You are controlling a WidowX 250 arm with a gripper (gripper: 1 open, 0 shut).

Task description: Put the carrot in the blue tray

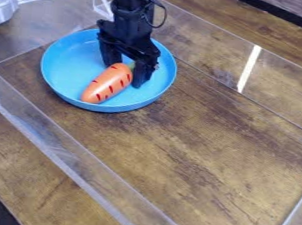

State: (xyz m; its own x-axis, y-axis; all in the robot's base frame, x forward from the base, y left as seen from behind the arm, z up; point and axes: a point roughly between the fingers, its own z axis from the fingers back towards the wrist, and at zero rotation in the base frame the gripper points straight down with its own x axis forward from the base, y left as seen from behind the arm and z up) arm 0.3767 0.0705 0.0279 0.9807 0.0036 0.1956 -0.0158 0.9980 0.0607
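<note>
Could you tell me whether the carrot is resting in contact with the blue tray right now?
Touching. The camera view shows the carrot lying flat on the floor of the blue tray, inside its rim, with no gap or shadow beneath it.

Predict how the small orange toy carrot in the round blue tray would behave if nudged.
The small orange toy carrot looks rigid, probably light. Its rounded, tapered body may roll in a curve, though the round blue plastic tray's raised rim should likely stop it.

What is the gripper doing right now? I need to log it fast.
Gripper: open, over the carrot lying in the blue tray.
</note>
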